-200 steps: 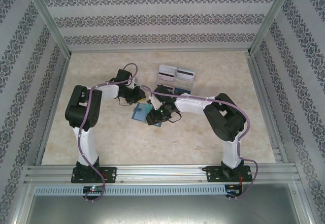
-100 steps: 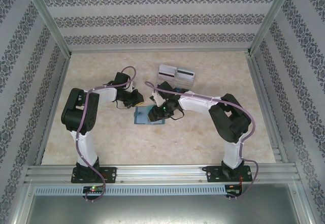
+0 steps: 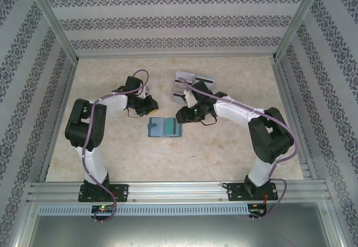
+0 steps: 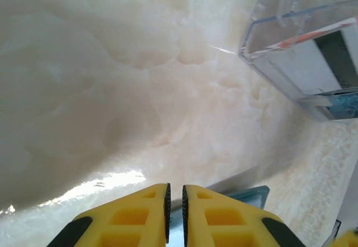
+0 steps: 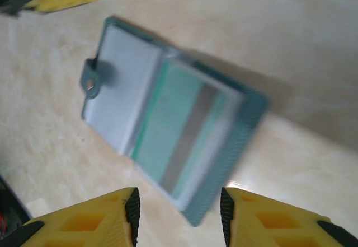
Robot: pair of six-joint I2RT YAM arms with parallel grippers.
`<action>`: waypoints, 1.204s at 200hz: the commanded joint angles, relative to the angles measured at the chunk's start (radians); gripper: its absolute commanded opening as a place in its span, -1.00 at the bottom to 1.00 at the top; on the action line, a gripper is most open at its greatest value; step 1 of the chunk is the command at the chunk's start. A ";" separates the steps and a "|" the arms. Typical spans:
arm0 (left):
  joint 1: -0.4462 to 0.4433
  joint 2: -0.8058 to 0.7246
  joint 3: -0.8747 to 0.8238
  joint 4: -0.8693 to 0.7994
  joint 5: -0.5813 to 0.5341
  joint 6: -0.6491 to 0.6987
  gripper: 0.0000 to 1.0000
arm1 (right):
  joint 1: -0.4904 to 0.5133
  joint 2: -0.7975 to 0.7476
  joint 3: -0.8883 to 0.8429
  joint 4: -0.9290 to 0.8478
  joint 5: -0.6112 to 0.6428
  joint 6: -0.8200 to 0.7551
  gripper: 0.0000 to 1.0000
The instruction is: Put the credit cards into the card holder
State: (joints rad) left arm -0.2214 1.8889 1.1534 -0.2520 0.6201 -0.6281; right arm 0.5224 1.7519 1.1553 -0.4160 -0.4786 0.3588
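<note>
Teal card (image 5: pixel 179 140) seated in open card holder (image 5: pixel 117 84). Right claw (image 5: pixel 179 202) released, empty, near it; left claw (image 4: pixel 174 196) clenched, empty. Next: I fetch from card stack (image 4: pixel 302 68) beyond it.

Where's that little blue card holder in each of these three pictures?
Top external: the card holder lies open mid-table.
Left wrist: its teal corner, bottom right of centre.
Right wrist: centre, open, credit card inside.
Shared landmark: the left gripper beside it.
</note>
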 commanded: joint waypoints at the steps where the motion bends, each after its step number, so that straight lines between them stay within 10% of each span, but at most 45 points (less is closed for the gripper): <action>1: -0.009 -0.033 0.011 -0.040 -0.011 0.026 -0.68 | -0.074 -0.063 -0.008 0.002 0.033 -0.034 -0.10; 77: -0.010 0.029 0.083 -0.050 -0.010 0.037 -0.65 | -0.294 -0.161 0.102 -0.008 0.249 -0.221 0.08; 241: -0.035 0.338 0.543 0.018 0.073 -0.015 -0.24 | -0.194 0.401 0.845 -0.217 0.239 -0.600 0.35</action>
State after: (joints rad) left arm -0.2356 2.2124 1.6558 -0.2611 0.6552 -0.6304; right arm 0.3061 2.0888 1.9125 -0.5591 -0.1925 -0.1730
